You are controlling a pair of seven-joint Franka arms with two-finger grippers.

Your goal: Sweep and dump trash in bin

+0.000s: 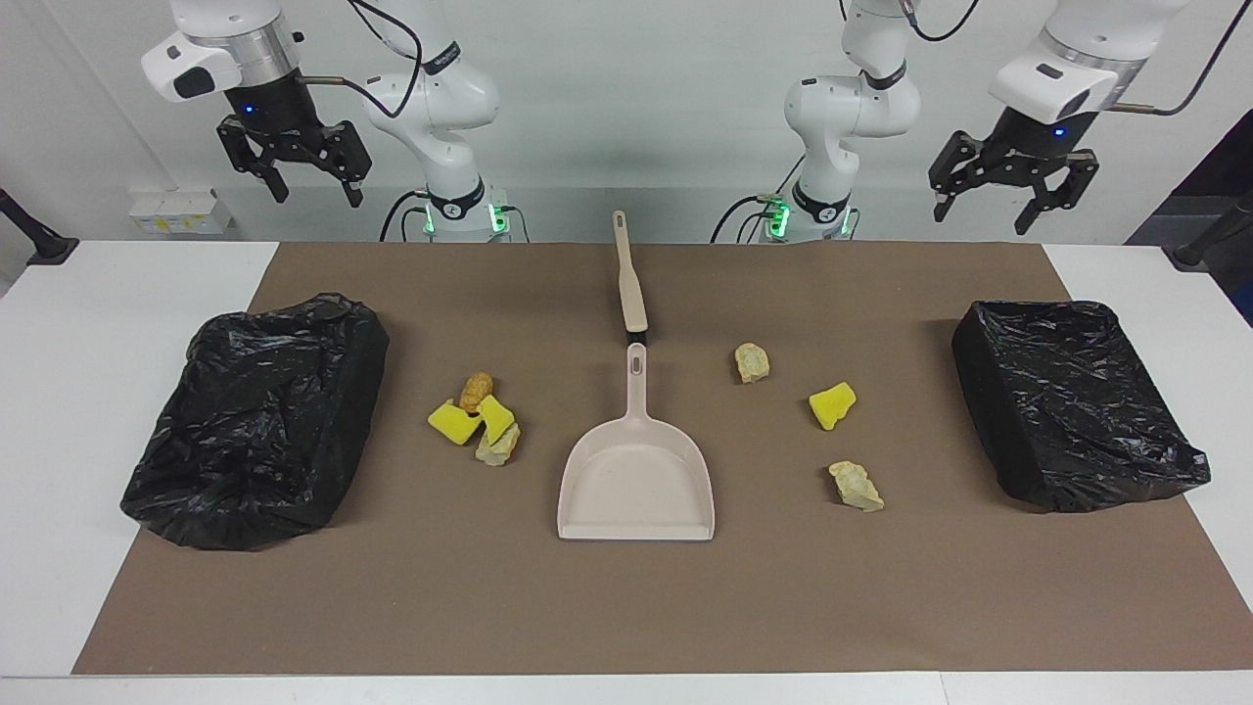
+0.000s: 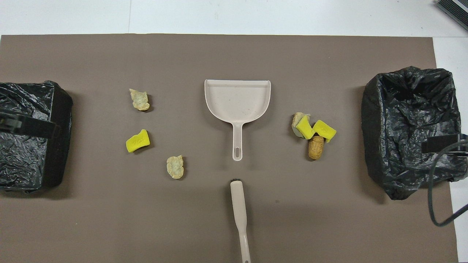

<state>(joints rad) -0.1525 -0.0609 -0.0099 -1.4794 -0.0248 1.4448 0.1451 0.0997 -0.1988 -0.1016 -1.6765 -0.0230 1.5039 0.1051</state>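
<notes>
Brown mat [image 1: 626, 607] open around dustpan [image 1: 636, 485] | left pincer [image 1: 984, 204] spread | right pincer [image 1: 313, 191] spread

A brown mat [image 1: 626, 607] covers most of the white counter [image 1: 59, 411] — only the counter's ends and edges show bare. On the mat's middle lies a beige dustpan [image 1: 636, 480] with its handle pointing toward the robots, and just nearer to them, in line with it, a beige-handled brush [image 1: 629, 284]. Small white boxes [image 1: 176, 211] sit by the wall — past the counter's edge at the right arm's end.
</notes>
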